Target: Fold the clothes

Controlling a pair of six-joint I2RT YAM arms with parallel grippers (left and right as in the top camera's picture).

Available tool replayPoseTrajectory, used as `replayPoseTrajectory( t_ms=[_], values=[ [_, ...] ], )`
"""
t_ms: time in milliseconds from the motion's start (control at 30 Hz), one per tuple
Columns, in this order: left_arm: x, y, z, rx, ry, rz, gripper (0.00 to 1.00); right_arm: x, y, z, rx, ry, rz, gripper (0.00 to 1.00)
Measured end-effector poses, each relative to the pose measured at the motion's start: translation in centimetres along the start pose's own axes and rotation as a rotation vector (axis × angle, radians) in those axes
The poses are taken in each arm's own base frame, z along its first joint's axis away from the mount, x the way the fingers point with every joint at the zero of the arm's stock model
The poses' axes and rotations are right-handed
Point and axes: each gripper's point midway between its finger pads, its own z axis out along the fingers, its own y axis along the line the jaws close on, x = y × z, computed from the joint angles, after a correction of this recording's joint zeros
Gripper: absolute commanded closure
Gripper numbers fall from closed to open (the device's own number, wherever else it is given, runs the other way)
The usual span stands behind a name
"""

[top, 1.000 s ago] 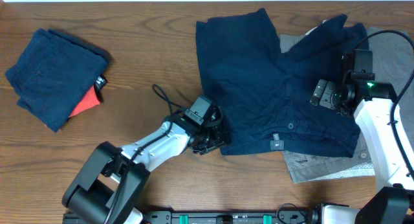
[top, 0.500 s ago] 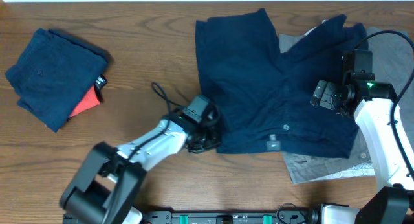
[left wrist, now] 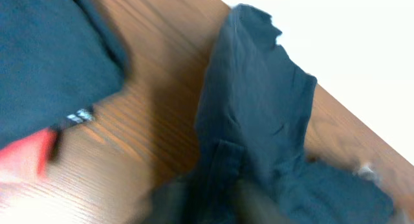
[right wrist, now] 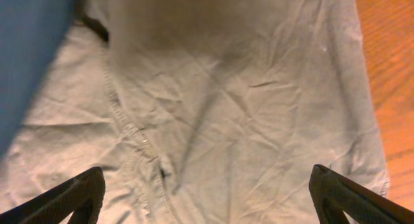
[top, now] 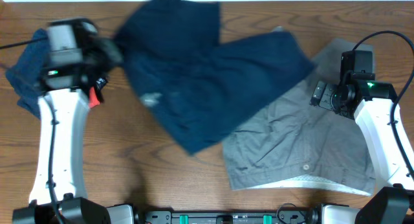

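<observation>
Already done: one folded stack of dark navy fabric with a red piece tucked beneath [top: 19, 88], at the far left of the brown wood-grain table [top: 129, 179].
In hand: dark navy cloth shorts [top: 194, 81], loose and unfolded across the table's middle, motion-blurred, one end lifted at the left gripper.
Left to do: navy shorts to fold; light grey woven shorts [top: 291, 146] flat and unfolded at right. Judged at roughly one garment of three finished.
Left gripper [top: 107, 52]: high at upper left, blurred; apparently pinched on the navy shorts' edge.
Right gripper [right wrist: 207, 195]: fingers spread wide, holding nothing, hovering over the grey shorts.
Materials: navy shorts soft, limp, draping in broad folds; grey shorts thin, finely creased, with a stitched seam and a small button near the lower edge; table surface smooth and hard.
</observation>
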Motion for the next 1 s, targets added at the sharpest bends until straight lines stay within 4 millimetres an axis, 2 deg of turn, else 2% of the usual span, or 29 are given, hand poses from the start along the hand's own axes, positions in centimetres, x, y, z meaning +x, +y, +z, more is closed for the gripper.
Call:
replayPoseTrajectory(
  t_ms=[67,133,167,233,300,367,433,500,567,667,767,1000],
  values=[
    [-0.2,1.4,-0.3,-0.036,0.006,-0.024,0.13,0.1,0.5,0.0,-0.027,0.008,-0.022,0.13],
    [1.4,2.5,-0.3,-0.075,0.068,-0.043,0.03,0.3,1.0,0.0,-0.058,0.017,-0.048,0.36],
    [2.3,2.8,-0.3,-0.09,0.103,-0.045,0.02,0.4,1.5,-0.1,-0.086,0.023,-0.07,0.48],
    [4.5,3.2,-0.5,-0.124,0.185,-0.05,0.01,0.7,2.2,-0.2,-0.129,0.032,-0.105,0.62],
    [6.8,3.4,-0.7,-0.149,0.268,-0.044,0.01,0.9,3.0,-0.3,-0.181,0.039,-0.146,0.81],
    [9.5,3.4,-1.1,-0.175,0.361,-0.033,0.02,1.1,3.9,-0.5,-0.236,0.047,-0.185,0.93],
    [11.8,3.0,-1.2,-0.184,0.432,-0.007,0.09,1.4,4.9,-0.8,-0.293,0.052,-0.224,0.95],
    [14.2,2.2,-0.9,-0.176,0.488,0.034,0.22,1.8,5.9,-1.1,-0.351,0.057,-0.263,0.94],
    [16.6,1.1,-0.1,-0.152,0.526,0.088,0.28,2.3,7.3,-1.4,-0.404,0.064,-0.316,0.94],
    [19.9,-0.3,1.3,-0.106,0.554,0.17,0.31,3.6,9.5,-1.2,-0.461,0.1,-0.391,0.94],
    [23.5,-1.2,2.4,-0.072,0.583,0.216,0.35,5.4,11.5,0.3,-0.49,0.172,-0.46,0.96],
    [30.4,-0.9,3.9,-0.058,0.66,0.288,0.37,9.0,13.9,4.2,-0.497,0.327,-0.535,0.94]
  ],
)
